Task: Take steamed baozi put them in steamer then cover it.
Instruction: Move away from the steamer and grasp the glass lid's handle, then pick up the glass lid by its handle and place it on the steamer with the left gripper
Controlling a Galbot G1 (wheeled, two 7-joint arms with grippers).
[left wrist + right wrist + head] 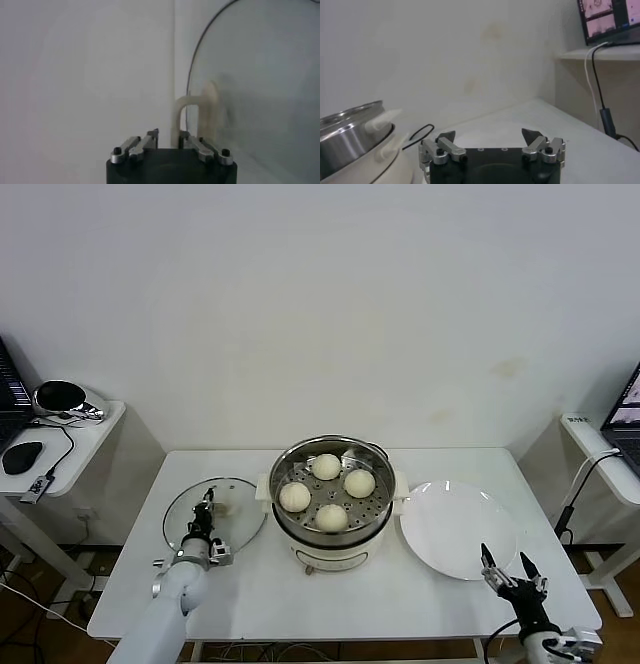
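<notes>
Head view, buns: four small round cream-white steamed baozi (327,493) sit apart from one another on the perforated tray inside the round shiny stainless-steel steamer (375,517).
Head view, steamer: it stands on its white electric base at the middle of the white surface (260,584).
Head view, lid: the round clear glass cover (238,514) with a metal rim lies flat on the surface just beside the steamer, on the robot's left.
Head view, plate: a flat round white plate (457,529) lies on the steamer's other side.
Head view, left hand (205,509): it is low over the cover, at the handle.
Head view, right hand (507,570): it is near the plate's front edge, fingers spread.
Left wrist view: the left hand (168,135) has its fingers either side of the cover's cream rectangular handle (192,117), close to it; contact cannot be told.
Right wrist view: the right hand (490,135) is spread wide and holds nothing, with the steamer (350,137) off to one side.
</notes>
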